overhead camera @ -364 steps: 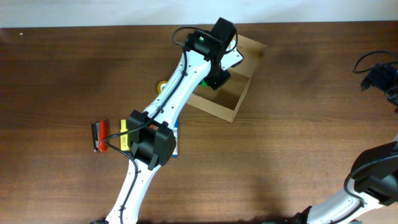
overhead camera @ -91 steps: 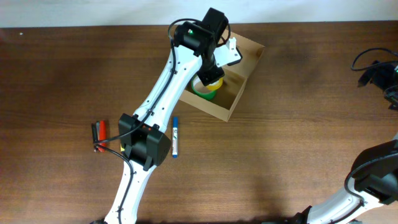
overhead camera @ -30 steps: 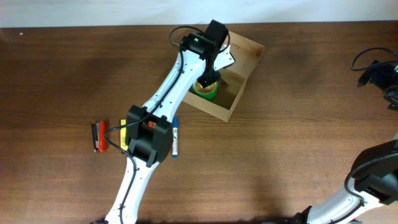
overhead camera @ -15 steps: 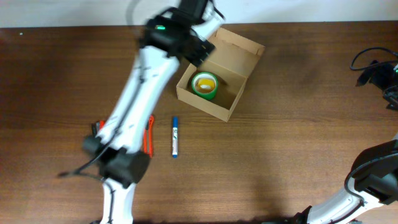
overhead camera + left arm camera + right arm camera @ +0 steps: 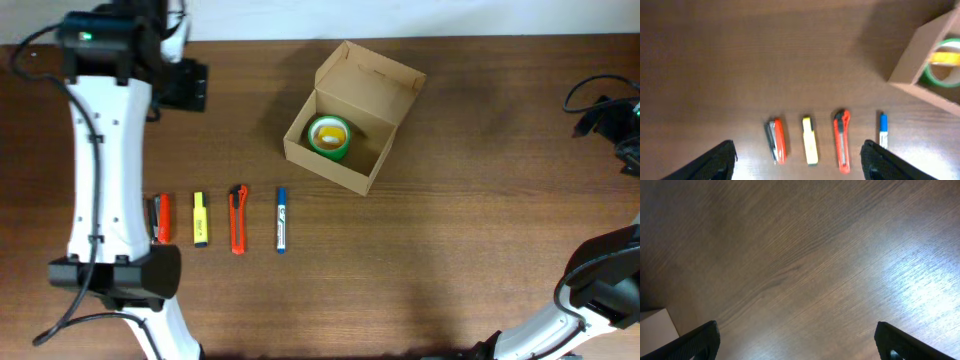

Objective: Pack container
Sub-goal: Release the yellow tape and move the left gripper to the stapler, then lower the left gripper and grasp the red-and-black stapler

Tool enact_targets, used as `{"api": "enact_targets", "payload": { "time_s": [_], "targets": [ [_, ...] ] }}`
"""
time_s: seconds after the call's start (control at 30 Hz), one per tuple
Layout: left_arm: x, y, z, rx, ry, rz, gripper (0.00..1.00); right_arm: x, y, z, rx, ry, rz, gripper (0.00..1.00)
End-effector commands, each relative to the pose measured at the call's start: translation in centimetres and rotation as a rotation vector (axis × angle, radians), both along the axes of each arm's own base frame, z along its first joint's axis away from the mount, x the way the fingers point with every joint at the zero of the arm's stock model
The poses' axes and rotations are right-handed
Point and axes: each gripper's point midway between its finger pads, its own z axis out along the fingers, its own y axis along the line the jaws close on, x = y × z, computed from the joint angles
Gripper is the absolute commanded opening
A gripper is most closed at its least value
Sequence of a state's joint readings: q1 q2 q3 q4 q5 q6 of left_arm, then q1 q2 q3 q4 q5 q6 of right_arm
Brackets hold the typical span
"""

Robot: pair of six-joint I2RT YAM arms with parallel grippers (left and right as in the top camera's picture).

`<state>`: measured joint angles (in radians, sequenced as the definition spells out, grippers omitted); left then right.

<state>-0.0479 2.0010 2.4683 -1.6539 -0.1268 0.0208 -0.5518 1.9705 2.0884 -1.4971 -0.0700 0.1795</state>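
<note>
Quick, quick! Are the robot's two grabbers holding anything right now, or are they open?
Left gripper: open, holding nothing.
Right gripper: open, holding nothing.

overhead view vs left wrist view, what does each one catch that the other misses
Only overhead: the left arm, the whole container with its flap lid open, cables at the right edge. Only left wrist: a close view of the left gripper, its fingers spread wide. Both: the green tape roll in the container, and the row of red tool, yellow highlighter, orange utility knife, blue marker.
</note>
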Motion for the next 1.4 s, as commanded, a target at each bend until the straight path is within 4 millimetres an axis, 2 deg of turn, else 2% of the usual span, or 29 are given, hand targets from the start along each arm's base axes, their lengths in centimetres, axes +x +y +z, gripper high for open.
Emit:
{"api": "enact_targets", "payload": {
  "time_s": [0.0,0.13,0.33,0.5,0.7,0.8,0.93,1.17,1.37],
  "targets": [
    [-1.0,1.8,-2.3,-0.052,0.089,0.082,0.82,0.2,0.1,-0.7,0.012,0.01,0.009,0.99],
    [-2.2,3.5,-5.5,-0.048,0.183,0.114,0.84,0.2,0.1,-0.7,0.011,0.01,0.009,0.99],
    [-4.7,4.0,-11.3,-0.019,0.302,0.09,0.84,0.2,0.0,-0.6,0.01,0.009,0.009,0.99],
    [-8.6,4.9,-15.7,-0.048,0.373,0.098,0.84,0.2,0.0,-0.7,0.01,0.01,0.01,0.99],
    [-12.4,5.7,-18.9,-0.166,0.417,0.122,0.84,0.0,0.1,-0.7,0.013,0.02,0.009,0.99],
    [-13.2,6.1,-20.0,-0.195,0.431,0.13,0.84,-0.1,0.1,-0.7,0.01,0.023,0.008,0.99],
    [-13.9,6.3,-21.4,-0.204,0.441,0.145,0.84,-0.1,0.1,-0.7,0.01,0.022,0.008,0.99],
    [-11.4,7.5,-22.0,-0.167,0.338,0.149,0.84,0.0,0.1,-0.7,0.009,0.022,0.008,0.99],
    [-11.5,8.8,-24.3,-0.182,0.384,0.187,0.84,0.0,0.0,-0.7,0.008,0.02,0.008,0.99]
  ]
}}
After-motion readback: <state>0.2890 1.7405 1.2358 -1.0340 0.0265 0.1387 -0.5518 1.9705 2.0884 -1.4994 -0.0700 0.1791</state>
